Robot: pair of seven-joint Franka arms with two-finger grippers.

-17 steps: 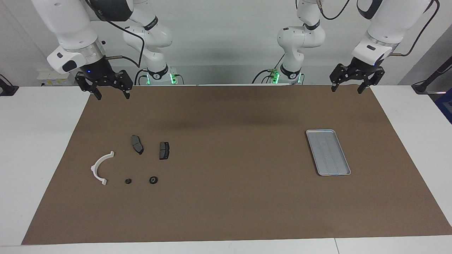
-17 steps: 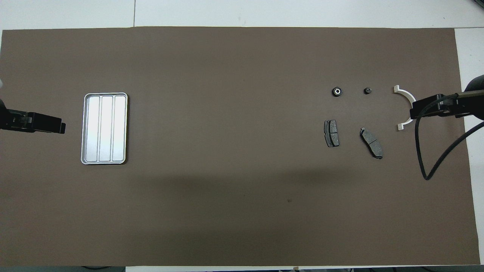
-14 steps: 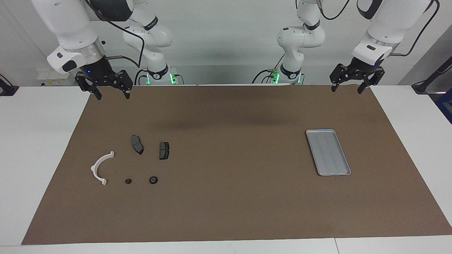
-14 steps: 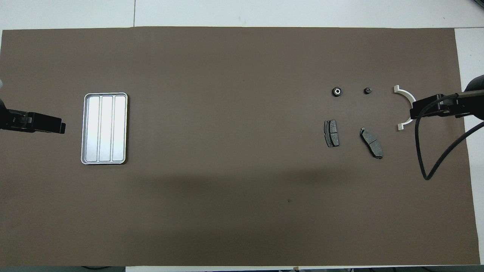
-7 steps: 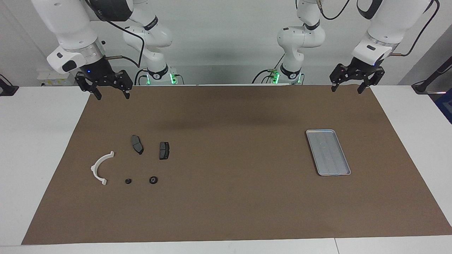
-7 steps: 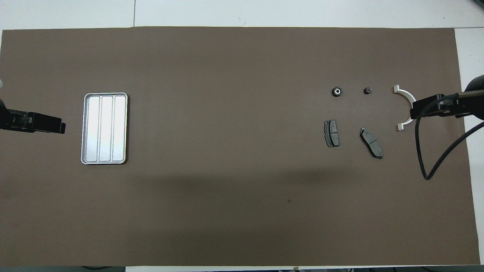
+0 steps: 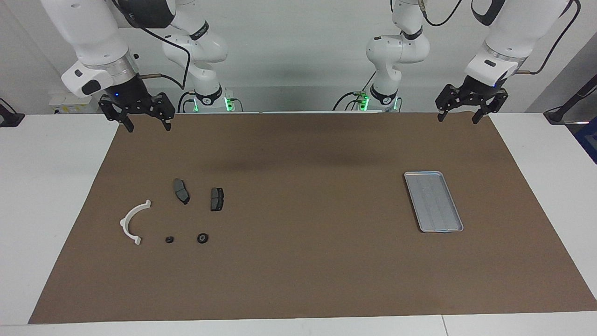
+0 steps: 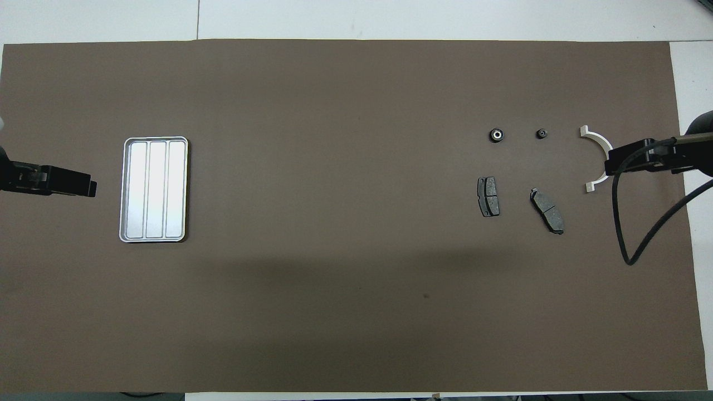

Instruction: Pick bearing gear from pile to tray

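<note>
shiny metal tray (image 8: 154,190), seemingly matt paper mat (image 8: 334,312)

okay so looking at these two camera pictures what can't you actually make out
- Middle of the white curved bracket: overhead view, covered by the raised right tool.
- The two small black round parts: too small in both views to tell which is a bearing or a gear.
- Left tool: overhead view, cut off by the edge.
</note>
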